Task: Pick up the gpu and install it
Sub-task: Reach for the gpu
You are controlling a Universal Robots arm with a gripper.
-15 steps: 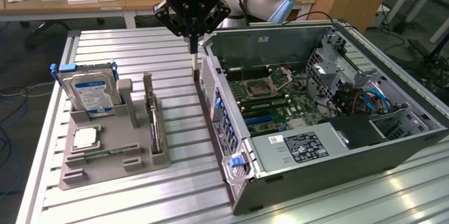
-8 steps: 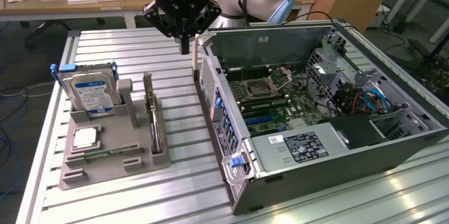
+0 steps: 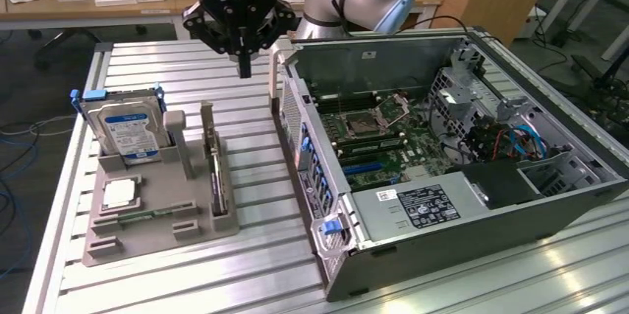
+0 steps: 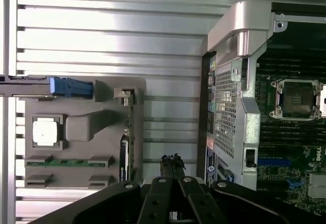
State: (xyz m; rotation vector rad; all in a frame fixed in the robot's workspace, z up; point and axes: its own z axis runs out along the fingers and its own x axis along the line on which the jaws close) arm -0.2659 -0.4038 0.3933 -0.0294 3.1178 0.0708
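Black pincer (image 3: 244, 69) shut tight, gripping nothing, poised over the slatted metal table (image 3: 197, 284) between grey moulded holder (image 3: 147, 236) and open computer case (image 3: 472, 203). Thin dark gpu card (image 3: 216, 174) stands on edge in the holder's slot, on the exterior view's left side.

Closed, empty jaws hang above the table (image 3: 197, 284); the gpu (image 3: 214, 166) stands in its grey holder (image 3: 147, 244).

Legible "DELL" on the motherboard; hard drive label (image 3: 126, 133), power supply sticker (image 3: 428, 207) print unreadable.
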